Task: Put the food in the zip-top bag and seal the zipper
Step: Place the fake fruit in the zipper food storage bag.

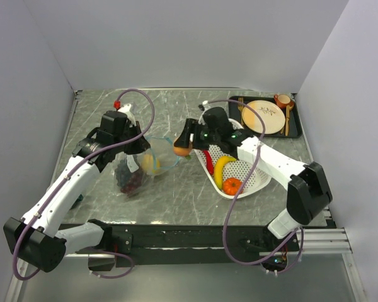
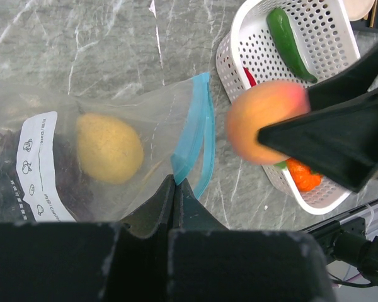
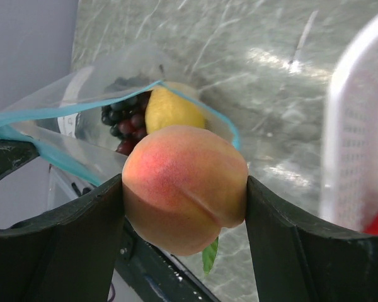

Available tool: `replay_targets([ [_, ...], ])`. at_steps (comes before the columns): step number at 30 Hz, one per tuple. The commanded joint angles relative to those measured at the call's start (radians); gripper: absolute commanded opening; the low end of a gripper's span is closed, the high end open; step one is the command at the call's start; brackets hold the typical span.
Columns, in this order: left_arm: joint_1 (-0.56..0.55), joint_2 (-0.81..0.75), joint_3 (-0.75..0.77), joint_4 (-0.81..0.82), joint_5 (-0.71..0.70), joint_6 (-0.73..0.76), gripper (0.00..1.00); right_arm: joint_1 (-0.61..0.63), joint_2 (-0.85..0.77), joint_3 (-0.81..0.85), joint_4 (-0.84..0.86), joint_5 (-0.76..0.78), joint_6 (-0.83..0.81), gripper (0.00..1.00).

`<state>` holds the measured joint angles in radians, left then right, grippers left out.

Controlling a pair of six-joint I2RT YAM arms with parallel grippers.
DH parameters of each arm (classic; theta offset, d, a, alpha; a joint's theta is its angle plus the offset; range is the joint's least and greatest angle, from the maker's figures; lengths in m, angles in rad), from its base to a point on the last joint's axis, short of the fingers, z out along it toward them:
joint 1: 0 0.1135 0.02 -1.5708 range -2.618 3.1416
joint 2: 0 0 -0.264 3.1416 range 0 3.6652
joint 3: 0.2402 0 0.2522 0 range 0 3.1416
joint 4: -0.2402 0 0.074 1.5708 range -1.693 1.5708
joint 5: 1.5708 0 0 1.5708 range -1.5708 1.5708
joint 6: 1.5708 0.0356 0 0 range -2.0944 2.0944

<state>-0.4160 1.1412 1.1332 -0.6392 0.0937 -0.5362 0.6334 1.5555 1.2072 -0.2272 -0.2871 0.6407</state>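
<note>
The zip-top bag lies left of centre, its mouth held up and open. My left gripper is shut on the teal zipper at the mouth edge. Inside the bag are a yellow lemon and dark grapes. My right gripper is shut on the peach and holds it in the air just right of the bag's mouth, apart from the zipper. From above, the peach hangs between the bag and the basket.
A white perforated basket right of centre holds a banana, an orange tomato, a red chili and a green piece. At the back right a dark tray carries a beige plate and a cup.
</note>
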Motion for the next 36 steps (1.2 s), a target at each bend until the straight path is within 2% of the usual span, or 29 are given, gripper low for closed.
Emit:
replay_targets([
  [1,-0.004,-0.024,-0.001,0.033,0.015,-0.001,0.01,0.055,0.063,0.095,0.051,-0.027,0.022,0.40],
  [13,-0.004,-0.031,0.013,0.015,0.005,0.015,0.01,0.134,0.225,0.208,0.055,-0.055,0.031,0.42],
  [19,-0.004,-0.035,0.031,0.009,0.008,0.010,0.01,0.140,0.307,0.311,0.019,-0.064,0.004,0.49],
  [22,-0.004,-0.046,0.031,0.006,-0.003,0.008,0.01,0.141,0.317,0.319,0.037,-0.078,-0.003,0.59],
  [27,-0.004,-0.078,0.022,0.019,-0.040,-0.002,0.01,0.140,0.344,0.341,0.022,-0.129,-0.027,0.82],
  [29,-0.004,-0.080,0.023,0.018,-0.040,-0.002,0.01,0.140,0.336,0.330,0.025,-0.116,-0.039,0.87],
  [30,-0.004,-0.077,0.028,0.013,-0.037,-0.002,0.01,0.140,0.325,0.319,0.025,-0.110,-0.044,0.96],
  [32,-0.004,-0.074,0.027,0.015,-0.035,-0.002,0.01,0.137,0.311,0.315,0.012,-0.101,-0.062,1.00],
  [36,-0.004,-0.078,0.020,0.036,-0.035,-0.005,0.01,0.131,0.273,0.276,0.023,-0.075,-0.072,1.00],
])
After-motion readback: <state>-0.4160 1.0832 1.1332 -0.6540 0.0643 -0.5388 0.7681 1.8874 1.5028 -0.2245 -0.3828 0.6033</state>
